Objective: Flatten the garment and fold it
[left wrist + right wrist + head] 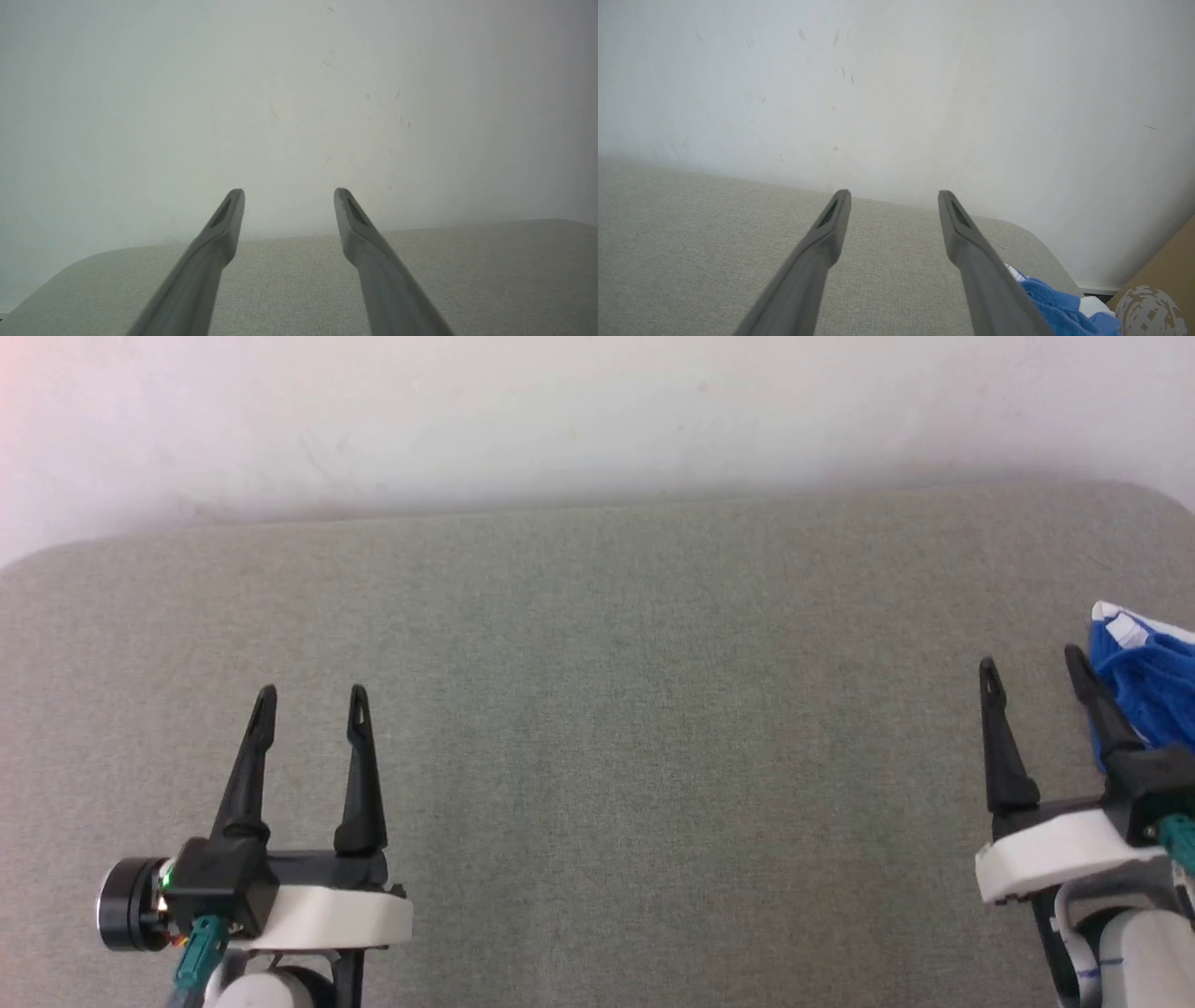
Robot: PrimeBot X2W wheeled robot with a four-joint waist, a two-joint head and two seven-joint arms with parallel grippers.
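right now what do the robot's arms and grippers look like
The left gripper and right gripper each have two long black fingers tapering to slotted tips, on a black block over a white wrist shell, with a teal cable plug. The left wrist carries a black-and-silver cylinder with a green light.

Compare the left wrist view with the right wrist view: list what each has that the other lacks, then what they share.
Left wrist view, not the right wrist view: the left tool, open and holding nothing, above a rounded corner of the surface.
Right wrist view, not the left wrist view: the right tool, also open and empty; the blue garment bunched beside one finger, contact unclear; a brown panel at the picture's right edge.
Both: the grey-green fabric surface and the scuffed white wall behind it.
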